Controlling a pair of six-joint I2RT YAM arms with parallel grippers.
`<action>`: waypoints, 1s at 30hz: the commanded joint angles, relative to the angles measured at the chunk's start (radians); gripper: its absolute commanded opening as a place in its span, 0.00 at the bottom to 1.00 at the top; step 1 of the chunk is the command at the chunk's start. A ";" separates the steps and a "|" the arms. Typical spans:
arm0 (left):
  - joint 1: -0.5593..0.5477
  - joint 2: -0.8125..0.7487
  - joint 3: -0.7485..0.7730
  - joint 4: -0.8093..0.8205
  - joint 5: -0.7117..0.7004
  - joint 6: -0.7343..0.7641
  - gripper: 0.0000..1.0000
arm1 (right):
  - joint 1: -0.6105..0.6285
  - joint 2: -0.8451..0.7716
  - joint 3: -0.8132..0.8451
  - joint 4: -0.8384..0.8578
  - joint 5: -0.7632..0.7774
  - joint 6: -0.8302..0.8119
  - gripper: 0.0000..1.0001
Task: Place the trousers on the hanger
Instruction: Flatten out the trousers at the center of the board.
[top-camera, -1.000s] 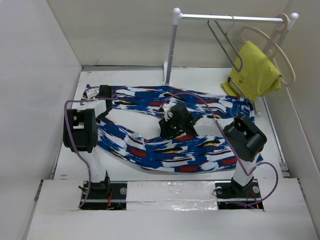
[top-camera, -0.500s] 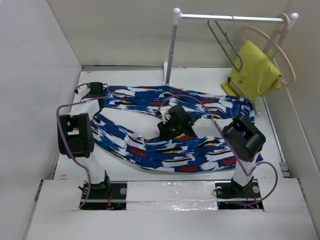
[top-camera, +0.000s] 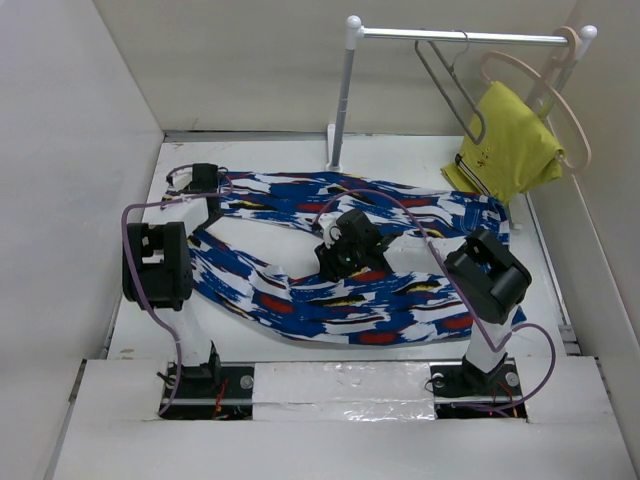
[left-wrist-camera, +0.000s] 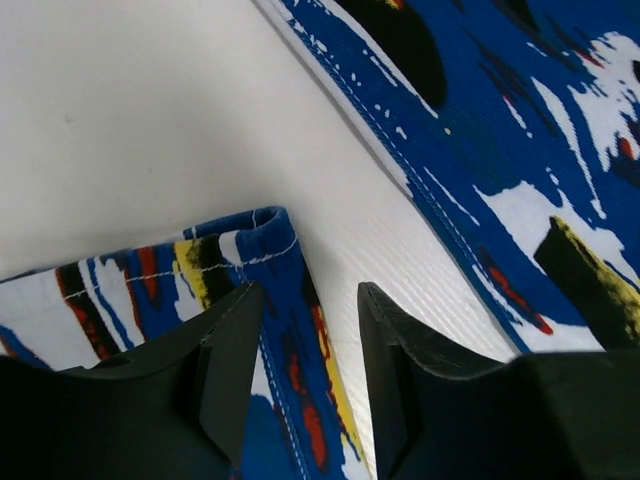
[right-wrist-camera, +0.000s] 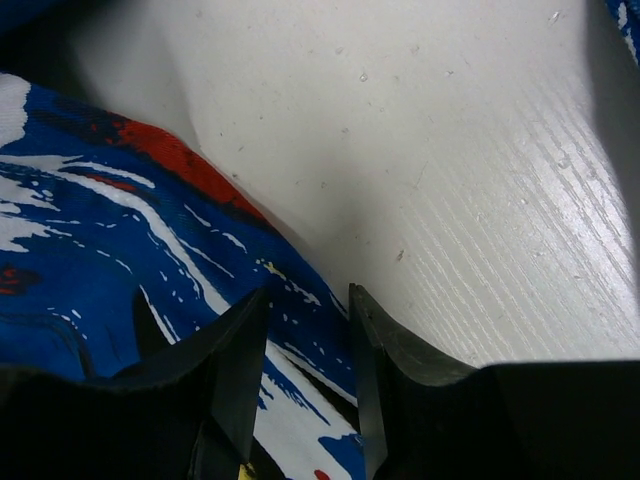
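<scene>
Trousers (top-camera: 330, 300) lie spread on the tabletop (top-camera: 262, 236), legs running left. Left hand (left-wrist-camera: 308, 340) sits over the near leg's hem, jaws parted, nothing clamped. Right hand (right-wrist-camera: 305, 340) sits over a fabric edge mid-garment, jaws also parted. Hanger (top-camera: 447, 92) hangs on the rail (top-camera: 460, 37), well apart.
</scene>
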 joint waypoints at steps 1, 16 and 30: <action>0.004 0.049 0.051 -0.003 -0.011 -0.008 0.39 | 0.009 -0.026 0.026 -0.002 -0.005 -0.033 0.41; 0.004 0.136 0.069 -0.049 -0.100 0.001 0.00 | 0.018 -0.036 0.036 -0.053 -0.034 -0.068 0.33; 0.070 -0.048 0.105 -0.054 -0.177 0.034 0.00 | 0.028 -0.071 0.050 0.077 -0.032 0.017 0.00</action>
